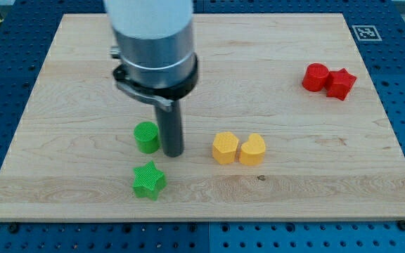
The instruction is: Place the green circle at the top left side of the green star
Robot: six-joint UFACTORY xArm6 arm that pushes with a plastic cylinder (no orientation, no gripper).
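Observation:
The green circle sits on the wooden board left of centre. The green star lies just below it, toward the view's bottom, a small gap between them. My tip is at the end of the dark rod, right beside the green circle on its right side, touching or nearly touching it. The tip is above and right of the green star. The arm's grey and white body hangs above from the view's top.
A yellow hexagon and a yellow heart sit side by side right of my tip. A red circle and a red star touch at the upper right. The board's edge runs along the view's bottom.

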